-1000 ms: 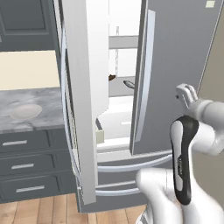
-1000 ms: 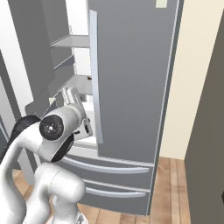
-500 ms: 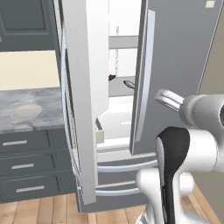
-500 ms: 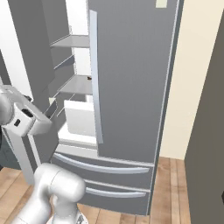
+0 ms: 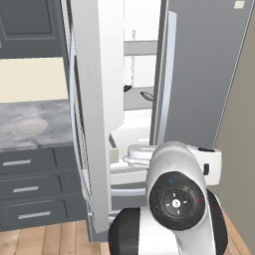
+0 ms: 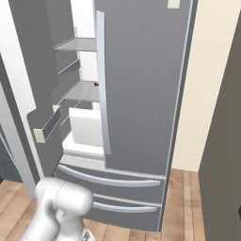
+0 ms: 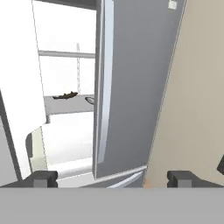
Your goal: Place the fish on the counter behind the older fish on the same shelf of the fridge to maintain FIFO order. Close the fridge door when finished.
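The fridge [image 5: 199, 74] has its left door [image 5: 92, 99] swung open and its right door shut. A small brown fish [image 7: 65, 95] lies on a middle shelf; from the base it shows as a dark speck [image 5: 128, 88] [image 6: 96, 84]. Beside it, at the right door's edge, lies a greyish thing [image 7: 90, 100] that I cannot identify. The marble counter [image 5: 55, 134] is left of the fridge. My gripper [image 7: 111, 179] is open and empty. It sits well back from the fridge, level with the lower part of the right door [image 7: 131, 87].
A round white plate [image 5: 27, 127] rests on the counter above dark grey drawers [image 5: 30, 189]. A white crisper bin [image 6: 87, 127] sits below the shelf. My folded arm [image 5: 174, 199] fills the space before the fridge. A beige wall [image 7: 197, 87] stands to the right.
The arm has swung left and lower in front of the fridge. The gripper stayed open. The fridge and its doors have not moved.
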Motion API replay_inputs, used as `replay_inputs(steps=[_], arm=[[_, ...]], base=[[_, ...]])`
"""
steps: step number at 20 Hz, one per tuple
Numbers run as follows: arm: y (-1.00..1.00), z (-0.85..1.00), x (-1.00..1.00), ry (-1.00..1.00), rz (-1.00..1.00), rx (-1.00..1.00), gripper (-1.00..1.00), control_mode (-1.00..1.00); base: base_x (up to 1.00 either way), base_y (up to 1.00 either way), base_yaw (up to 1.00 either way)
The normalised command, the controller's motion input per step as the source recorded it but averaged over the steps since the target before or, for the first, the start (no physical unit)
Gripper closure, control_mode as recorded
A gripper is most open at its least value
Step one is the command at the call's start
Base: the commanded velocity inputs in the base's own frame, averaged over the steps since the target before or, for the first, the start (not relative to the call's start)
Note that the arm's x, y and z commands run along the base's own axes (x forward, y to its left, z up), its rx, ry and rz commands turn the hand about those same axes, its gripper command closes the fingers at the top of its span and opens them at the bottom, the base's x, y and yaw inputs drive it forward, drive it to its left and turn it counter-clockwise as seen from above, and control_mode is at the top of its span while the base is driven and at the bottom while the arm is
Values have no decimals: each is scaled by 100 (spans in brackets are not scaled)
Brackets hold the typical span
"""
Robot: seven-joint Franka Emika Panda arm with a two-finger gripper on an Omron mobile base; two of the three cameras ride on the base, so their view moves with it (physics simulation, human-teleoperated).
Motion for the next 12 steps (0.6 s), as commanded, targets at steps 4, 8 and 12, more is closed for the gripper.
replay_inputs(steps=[4,8,12], arm=[[100,-32,55,-1,0,-15,-100,-100],[98,-53,62,-3,-1,-12,-100,-100],[89,-59,45,-5,-9,-6,-100,-100]], base=[[0,0,0],[0,0,0],[0,0,0]])
